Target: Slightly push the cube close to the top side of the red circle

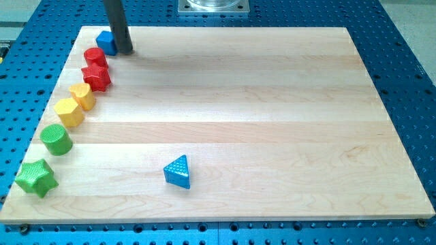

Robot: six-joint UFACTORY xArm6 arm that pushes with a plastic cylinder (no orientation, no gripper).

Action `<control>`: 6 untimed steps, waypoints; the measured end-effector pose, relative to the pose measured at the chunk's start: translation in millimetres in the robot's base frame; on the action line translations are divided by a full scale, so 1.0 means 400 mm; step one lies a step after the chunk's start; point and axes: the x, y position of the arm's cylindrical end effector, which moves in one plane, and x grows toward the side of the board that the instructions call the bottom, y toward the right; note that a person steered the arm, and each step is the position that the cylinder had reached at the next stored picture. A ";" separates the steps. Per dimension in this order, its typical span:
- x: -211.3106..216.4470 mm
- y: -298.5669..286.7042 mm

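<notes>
Near the view's top-left corner of the worktop (272,102), the blue cube (105,41) is sitting just above the red circle (95,57), the two looking nearly in contact; whether they are actually touching cannot be told. My tip (125,50) is resting on the board right at the cube's right side, touching it or very nearly so. The end effector is just a plain dark rod, so it is neither open nor closed and is gripping nothing; it is only standing beside the cube.

Running down the worktop's left edge from the red circle, a line of blocks is curving toward the view's bottom-left: a red star-like block (97,77) is sitting directly below the circle and appearing to touch it, then a yellow block (83,96), shape hard to make out, then a yellow hexagon-like block (69,111) close beside it. A green cylinder (56,139) is standing apart further down, and a green star (35,177) is lying near the bottom-left corner.

Well apart from all of these, a blue triangle (178,171) is lying alone toward the view's bottom, left of centre.
</notes>
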 end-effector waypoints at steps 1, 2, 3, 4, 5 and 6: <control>-0.071 0.095; -0.177 0.059; -0.164 -0.057; -0.106 -0.081; -0.077 -0.083; -0.097 -0.129</control>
